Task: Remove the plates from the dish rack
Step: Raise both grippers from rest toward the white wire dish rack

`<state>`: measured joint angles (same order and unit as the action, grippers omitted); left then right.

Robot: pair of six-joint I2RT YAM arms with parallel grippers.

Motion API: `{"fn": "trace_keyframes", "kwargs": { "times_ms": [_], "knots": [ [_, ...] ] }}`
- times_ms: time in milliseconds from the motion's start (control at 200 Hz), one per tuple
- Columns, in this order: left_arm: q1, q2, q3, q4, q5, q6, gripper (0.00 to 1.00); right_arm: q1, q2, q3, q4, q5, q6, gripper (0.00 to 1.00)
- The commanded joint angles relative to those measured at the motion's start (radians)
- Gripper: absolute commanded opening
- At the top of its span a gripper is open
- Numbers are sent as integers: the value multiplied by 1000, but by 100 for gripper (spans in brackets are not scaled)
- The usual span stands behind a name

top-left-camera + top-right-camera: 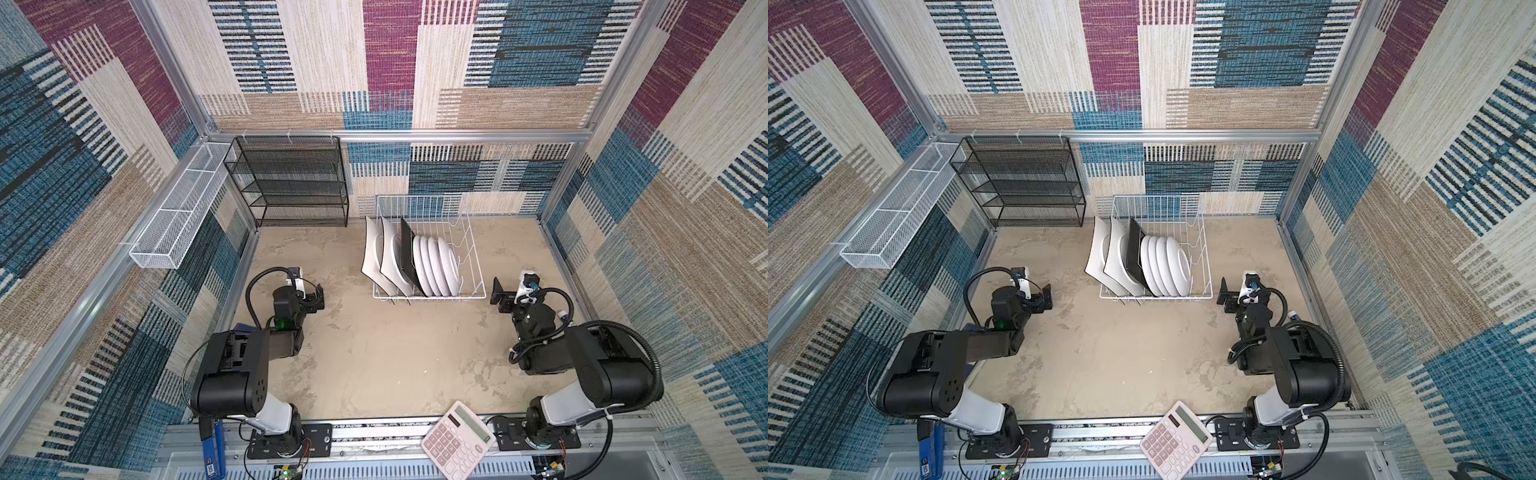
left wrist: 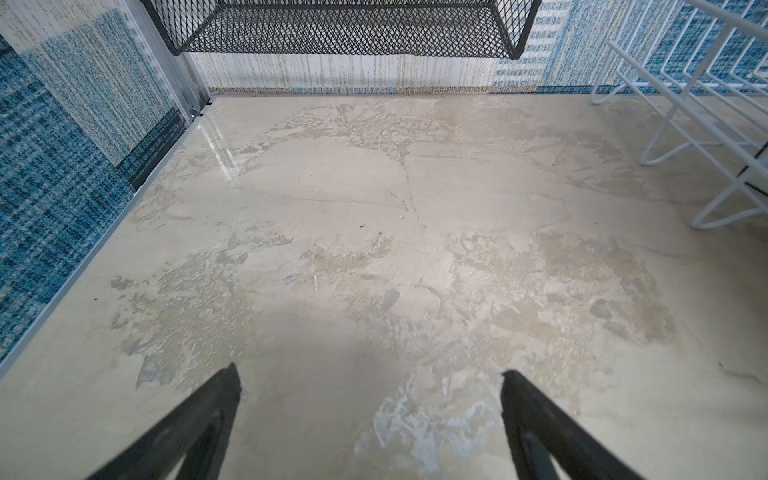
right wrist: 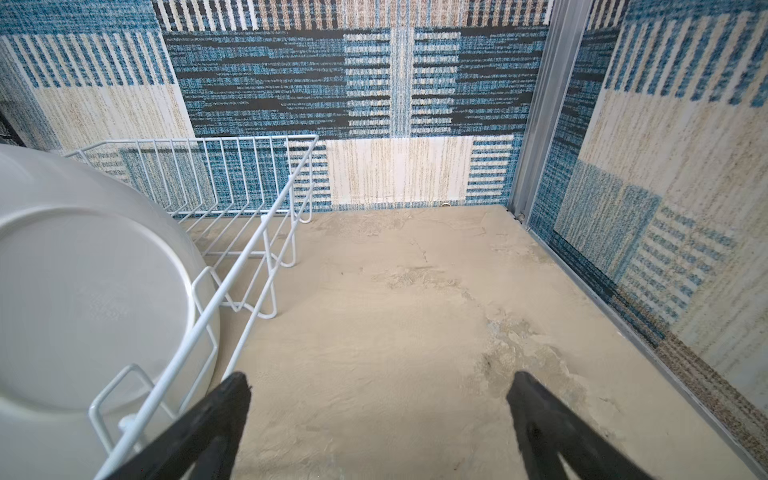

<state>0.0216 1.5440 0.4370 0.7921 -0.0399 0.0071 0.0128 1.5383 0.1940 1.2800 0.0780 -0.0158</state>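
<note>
The white wire dish rack (image 1: 473, 249) (image 1: 1200, 249) stands at the back middle of the table. Several plates stand upright in it: two large white ones (image 1: 372, 253) (image 1: 1098, 253) at its left end, a black square one (image 1: 407, 253) (image 1: 1136, 253), then several round white ones (image 1: 440, 266) (image 1: 1167, 266). My left gripper (image 1: 318, 297) (image 2: 370, 371) hovers open and empty left of the rack (image 2: 685, 108). My right gripper (image 1: 498, 295) (image 3: 380, 376) hangs open and empty just right of the rack (image 3: 257, 241), beside the outermost round plate (image 3: 83, 299).
A black mesh tiered shelf (image 1: 291, 183) (image 2: 349, 29) hangs on the back wall at the left. A long white mesh basket (image 1: 174, 216) hangs on the left wall. A pink calculator (image 1: 457, 438) lies on the front rail. Patterned walls enclose three sides.
</note>
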Motion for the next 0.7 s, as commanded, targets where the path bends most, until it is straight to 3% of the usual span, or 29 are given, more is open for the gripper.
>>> {"fn": "trace_keyframes", "kwargs": {
  "times_ms": [0,696],
  "knots": [
    [1,2,7,-3,14,-2,100,2,-1,4,30,-13,1,99],
    [1,-2,2,2,15,-2,100,0,0,8,23,-14,0,99]
  ]
}}
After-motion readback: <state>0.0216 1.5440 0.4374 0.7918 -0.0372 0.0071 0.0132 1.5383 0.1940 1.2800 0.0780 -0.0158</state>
